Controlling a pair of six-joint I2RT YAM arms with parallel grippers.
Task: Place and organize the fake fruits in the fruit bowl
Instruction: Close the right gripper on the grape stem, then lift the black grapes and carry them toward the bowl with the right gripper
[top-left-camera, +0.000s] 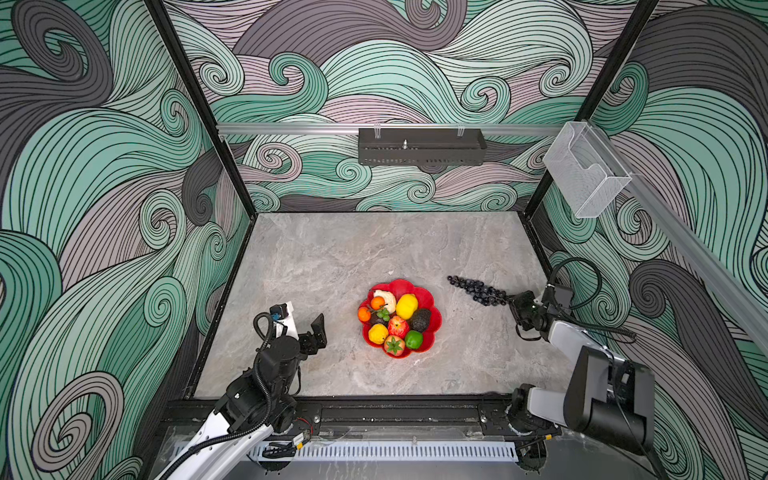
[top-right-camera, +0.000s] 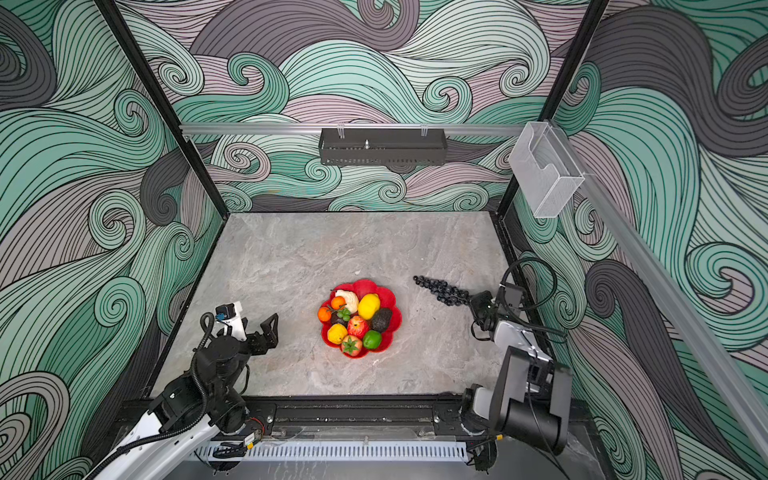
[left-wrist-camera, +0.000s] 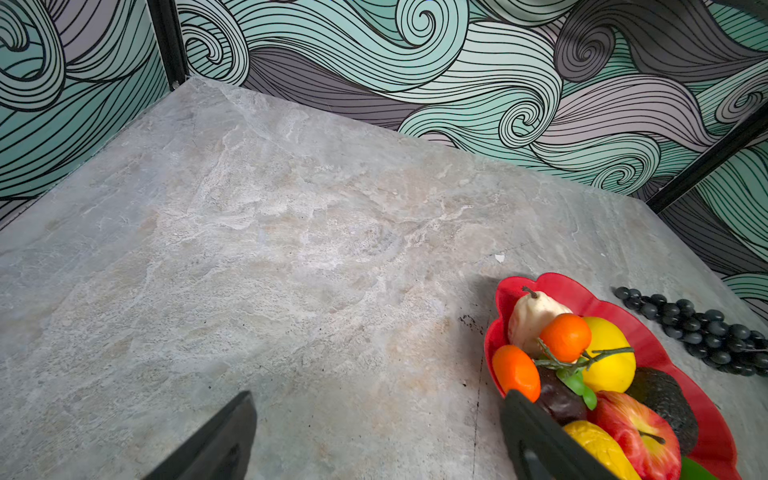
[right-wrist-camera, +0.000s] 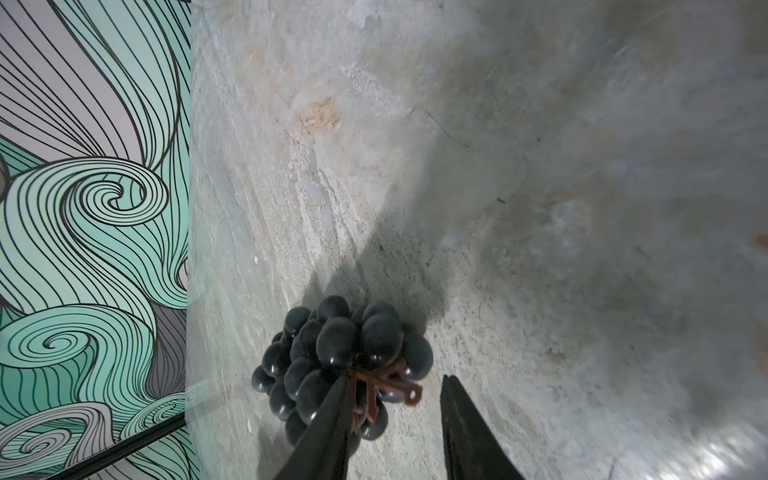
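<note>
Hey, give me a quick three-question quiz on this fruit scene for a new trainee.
1. True or false: the grapes lie in the bowl.
2. Which gripper is at the grapes: A, left gripper; B, right gripper?
3. What colour is the lime?
Key: 1 false, they lie on the table beside it; 2 B; 3 green.

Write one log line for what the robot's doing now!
right end effector: closing, astride stem of grape bunch on table | left end effector: open, empty, beside fruit bowl | other fruits: in bowl
</note>
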